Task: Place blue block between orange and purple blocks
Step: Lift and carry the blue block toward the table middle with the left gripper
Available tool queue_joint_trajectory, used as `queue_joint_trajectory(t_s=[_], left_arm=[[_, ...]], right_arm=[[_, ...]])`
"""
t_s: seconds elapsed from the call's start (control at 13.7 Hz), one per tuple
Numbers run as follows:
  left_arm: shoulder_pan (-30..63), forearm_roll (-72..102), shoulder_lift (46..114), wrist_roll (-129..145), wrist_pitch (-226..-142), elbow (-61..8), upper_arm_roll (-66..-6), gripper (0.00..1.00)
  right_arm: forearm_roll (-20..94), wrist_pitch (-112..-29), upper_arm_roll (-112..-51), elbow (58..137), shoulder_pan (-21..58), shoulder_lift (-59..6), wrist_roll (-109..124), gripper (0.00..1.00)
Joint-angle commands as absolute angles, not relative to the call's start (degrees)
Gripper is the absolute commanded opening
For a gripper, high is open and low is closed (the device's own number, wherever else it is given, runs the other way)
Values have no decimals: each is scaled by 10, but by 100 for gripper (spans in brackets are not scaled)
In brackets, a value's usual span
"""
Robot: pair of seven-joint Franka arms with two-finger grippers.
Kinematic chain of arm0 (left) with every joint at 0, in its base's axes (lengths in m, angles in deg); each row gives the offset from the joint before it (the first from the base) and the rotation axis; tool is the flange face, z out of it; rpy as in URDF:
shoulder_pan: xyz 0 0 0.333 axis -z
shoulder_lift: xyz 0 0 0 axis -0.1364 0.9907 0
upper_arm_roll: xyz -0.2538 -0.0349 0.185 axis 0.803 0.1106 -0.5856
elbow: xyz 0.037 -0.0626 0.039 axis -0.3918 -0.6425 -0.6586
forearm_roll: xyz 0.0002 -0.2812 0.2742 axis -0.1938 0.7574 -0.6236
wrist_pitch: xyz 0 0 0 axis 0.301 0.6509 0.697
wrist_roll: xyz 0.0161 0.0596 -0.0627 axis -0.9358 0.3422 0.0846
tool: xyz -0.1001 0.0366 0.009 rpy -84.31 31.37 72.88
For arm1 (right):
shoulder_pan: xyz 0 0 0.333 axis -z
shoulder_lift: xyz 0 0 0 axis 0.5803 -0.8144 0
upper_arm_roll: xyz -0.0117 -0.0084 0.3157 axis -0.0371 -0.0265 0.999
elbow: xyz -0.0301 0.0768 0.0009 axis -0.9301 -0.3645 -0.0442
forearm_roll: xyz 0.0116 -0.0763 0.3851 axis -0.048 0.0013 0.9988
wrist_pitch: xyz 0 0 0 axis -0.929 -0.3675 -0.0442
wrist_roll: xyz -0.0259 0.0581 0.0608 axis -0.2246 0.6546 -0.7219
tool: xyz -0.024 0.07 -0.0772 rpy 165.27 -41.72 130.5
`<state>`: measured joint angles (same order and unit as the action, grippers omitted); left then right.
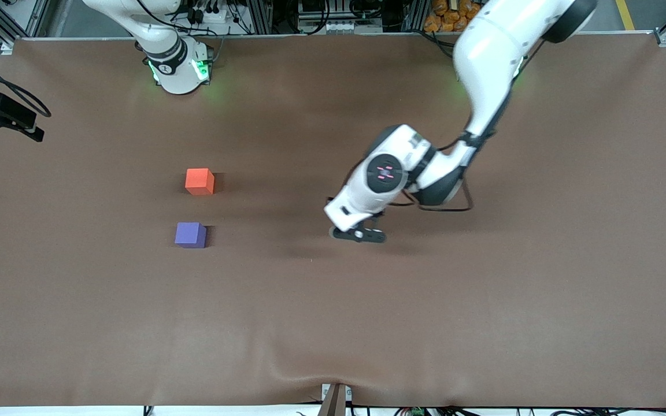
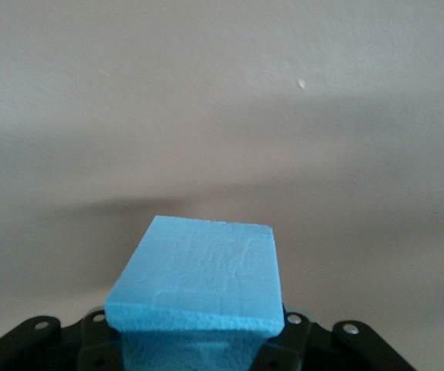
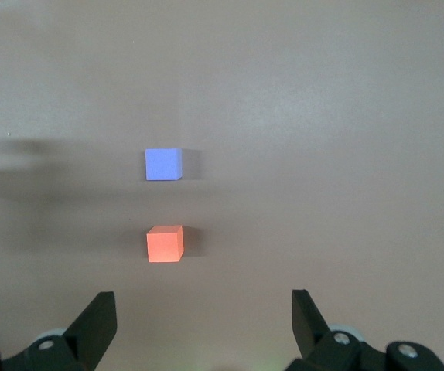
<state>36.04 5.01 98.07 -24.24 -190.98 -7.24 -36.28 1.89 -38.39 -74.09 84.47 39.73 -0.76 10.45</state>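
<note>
The blue block [image 2: 199, 282] is clamped in my left gripper [image 1: 359, 233], which is shut on it above the brown table's middle; in the front view the hand hides the block. The orange block [image 1: 199, 181] and the purple block [image 1: 190, 235] sit apart toward the right arm's end, the purple one nearer the front camera, with a gap of about one cube between them. My right gripper [image 3: 203, 325] is open and empty, held high near its base; its wrist view shows the orange block [image 3: 165, 243] and the purple block [image 3: 163, 164] below it.
The brown cloth [image 1: 483, 318] covers the whole table and has a ridge at the near edge [image 1: 333, 375]. My black right gripper [image 1: 3, 115] juts in at the right arm's end. The right arm's base [image 1: 180, 69] stands at the table's back edge.
</note>
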Motion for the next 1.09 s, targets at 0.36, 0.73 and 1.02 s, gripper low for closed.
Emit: queue_joint_trajectory(t_s=[0.36, 0.73, 1.02], left_arm=[[535, 44, 1053, -326, -1994, -35, -458, 20], [522, 45, 1029, -294, -1996, -29, -460, 100], [489, 43, 950, -292, -1991, -29, -482, 100]], right_arm=[[11, -379, -740, 848, 388, -9, 103, 100], [11, -379, -740, 848, 388, -9, 103, 100], [12, -380, -741, 844, 393, -34, 102, 100]])
